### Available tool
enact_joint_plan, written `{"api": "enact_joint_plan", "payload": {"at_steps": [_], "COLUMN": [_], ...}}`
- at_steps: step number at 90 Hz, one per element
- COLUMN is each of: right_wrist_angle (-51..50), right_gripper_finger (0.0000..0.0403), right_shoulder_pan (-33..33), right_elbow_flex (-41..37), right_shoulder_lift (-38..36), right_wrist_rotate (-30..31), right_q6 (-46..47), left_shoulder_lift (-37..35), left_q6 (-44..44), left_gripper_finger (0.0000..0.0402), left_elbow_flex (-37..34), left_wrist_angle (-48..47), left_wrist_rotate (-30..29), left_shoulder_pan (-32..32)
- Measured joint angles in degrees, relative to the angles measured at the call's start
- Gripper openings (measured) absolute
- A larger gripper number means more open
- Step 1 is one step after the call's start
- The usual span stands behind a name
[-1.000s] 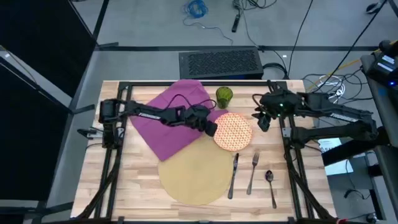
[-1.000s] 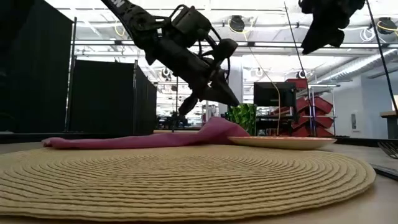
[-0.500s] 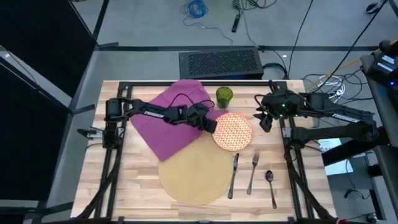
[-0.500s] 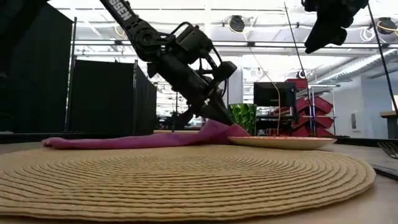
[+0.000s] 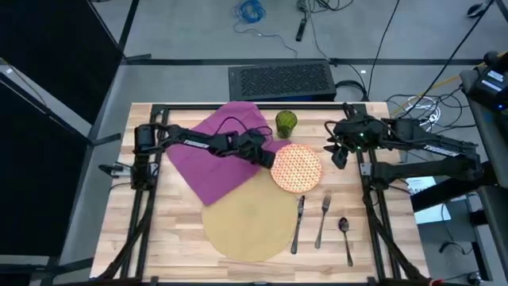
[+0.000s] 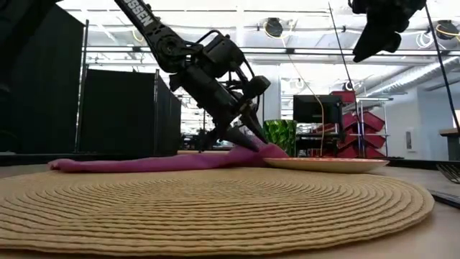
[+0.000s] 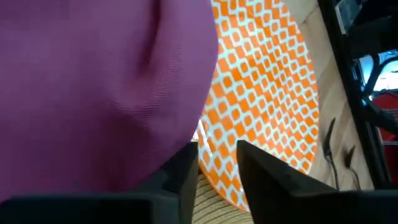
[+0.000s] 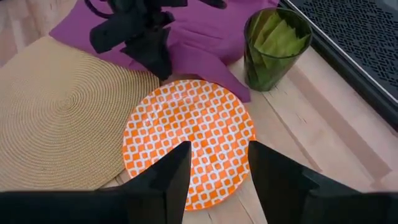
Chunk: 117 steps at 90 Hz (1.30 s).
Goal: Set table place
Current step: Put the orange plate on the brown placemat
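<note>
Rectangular pale butcher-block wooden desk (image 5: 171,226) with black bar frame; on its near centre lies the large round flat tan woven mat (image 5: 246,221), bare; at the far left spreads the purple cloth napkin (image 5: 214,155), one corner lapping toward the mat; right of it the round orange-and-cream lattice plate (image 5: 298,167) overlaps the mat's far-right edge, and is not yet centred on it; the green ribbed glass tumbler (image 5: 286,121) stands just beyond the plate; a knife (image 5: 297,225), fork (image 5: 323,220) and spoon (image 5: 345,238) lie to the mat's right. Left claw (image 5: 268,158) is low at the seam between napkin and plate, fingers slightly parted, one over cloth and one over the plate's rim, gripping nothing as far as can be seen. Right claw (image 5: 337,152) hovers high at the plate's right, fingers apart, empty. The step in hand appears to be seizing the plate's left rim; to do it well, the fingers should straddle the rim alone, clear of the napkin fold, then close firmly before the plate is drawn onto the mat's centre; catching cloth with it would drag the napkin.
</note>
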Motion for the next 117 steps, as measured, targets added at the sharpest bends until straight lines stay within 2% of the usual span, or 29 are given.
{"api": "enact_joint_plan", "payload": {"at_steps": [23, 45, 75, 117], "right_wrist_angle": [0.0, 0.1, 0.0, 0.0], "right_gripper_finger": [0.0148, 0.0148, 0.0148, 0.0148], "right_shoulder_pan": [0.0, 0.0, 0.0, 0.0], "right_elbow_flex": [0.0, 0.0, 0.0, 0.0], "right_shoulder_lift": [0.0, 0.0, 0.0, 0.0], "right_wrist_rotate": [0.0, 0.0, 0.0, 0.0], "right_q6": [0.0, -0.2, -0.8, -0.6], "left_shoulder_lift": [0.0, 4.2, 7.3, 9.4], "left_q6": [-0.1, -2.2, -1.2, -0.1], "left_gripper_finger": [0.0118, 0.0119, 0.0119, 0.0118], "left_elbow_flex": [0.0, 0.7, 6.9, 7.0], "left_wrist_angle": [-0.6, 0.4, 2.4, 1.1], "left_wrist_rotate": [-1.7, -0.5, 1.9, 0.3], "left_shoulder_pan": [0.0, -0.1, -0.5, -0.9]}}
